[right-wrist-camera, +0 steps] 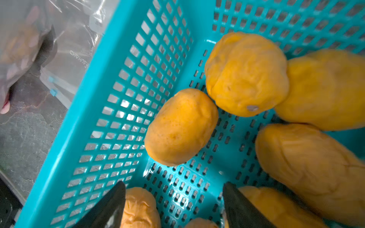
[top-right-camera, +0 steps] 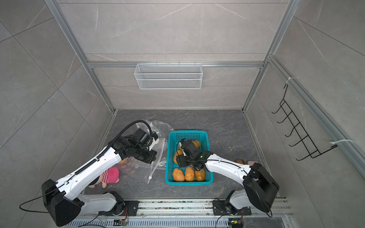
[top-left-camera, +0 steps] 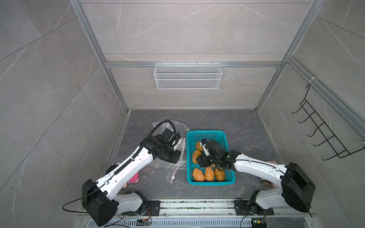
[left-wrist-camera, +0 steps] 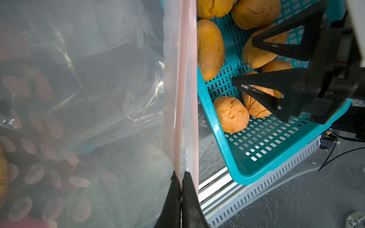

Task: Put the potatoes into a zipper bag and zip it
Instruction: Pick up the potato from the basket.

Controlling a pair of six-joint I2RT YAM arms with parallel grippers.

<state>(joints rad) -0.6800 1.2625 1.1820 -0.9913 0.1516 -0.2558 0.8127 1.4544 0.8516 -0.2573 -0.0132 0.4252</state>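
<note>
Saw left gripper (left-wrist-camera: 180,178) pinched fully shut on pink zip strip of clear zipper bag (left-wrist-camera: 102,110), holding that edge up just beside teal basket (left-wrist-camera: 227,154). Found right gripper (right-wrist-camera: 173,184) spread wide inside basket, gripping nothing, poised over potatoes (right-wrist-camera: 181,126). Logged potatoes lying loose on basket floor; noted pink plush toy (top-right-camera: 111,174) partly under left arm.

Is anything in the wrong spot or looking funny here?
One thing: a pink plush toy lies on the dark table beside the clear zipper bag, partly under the left arm. It has nothing to do with bagging. The orange-tan potatoes sit tidy in the teal plastic basket; none spilled.
</note>
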